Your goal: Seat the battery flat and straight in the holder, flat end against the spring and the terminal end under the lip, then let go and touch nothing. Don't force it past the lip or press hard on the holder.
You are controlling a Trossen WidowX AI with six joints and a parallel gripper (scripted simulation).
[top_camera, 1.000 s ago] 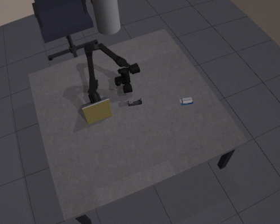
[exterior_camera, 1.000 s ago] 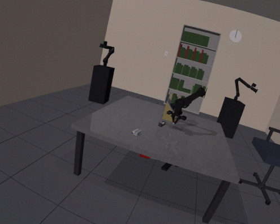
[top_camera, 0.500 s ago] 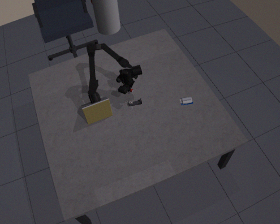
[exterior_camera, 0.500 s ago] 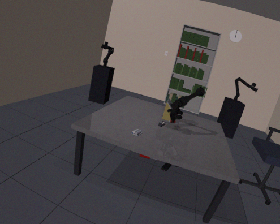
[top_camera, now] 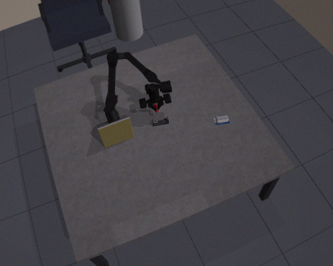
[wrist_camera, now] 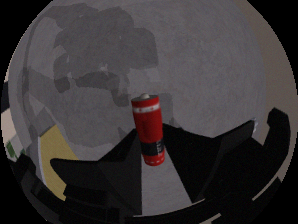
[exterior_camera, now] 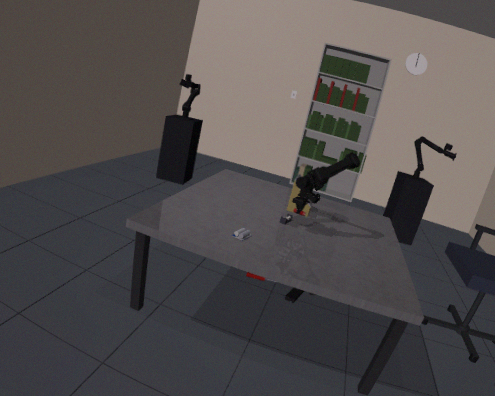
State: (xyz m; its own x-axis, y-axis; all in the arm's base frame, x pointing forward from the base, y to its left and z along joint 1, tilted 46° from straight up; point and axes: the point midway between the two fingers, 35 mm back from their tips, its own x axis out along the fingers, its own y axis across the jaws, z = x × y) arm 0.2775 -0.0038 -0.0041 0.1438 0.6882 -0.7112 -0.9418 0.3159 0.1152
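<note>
The red battery [top_camera: 155,107] [exterior_camera: 299,212] [wrist_camera: 148,125] is between the fingertips of my gripper [top_camera: 156,108] [wrist_camera: 149,130], which is shut on it. In the wrist view its metal nub end points away from the gripper, and its dark-banded end is between the fingers. The small dark holder [top_camera: 160,121] [exterior_camera: 286,219] stands on the table [top_camera: 150,174] [exterior_camera: 198,205], apart from the battery and just in front of it in the top view. I cannot make out the holder in the wrist view, nor its spring and lip clearly in any view.
A yellow upright panel [top_camera: 116,133] [exterior_camera: 293,201] [wrist_camera: 56,150] stands beside the arm's base. A small white and blue object [top_camera: 222,119] [exterior_camera: 242,234] lies on the table, right of the holder in the top view. A pale cylinder [top_camera: 127,18] shows above the table's back edge.
</note>
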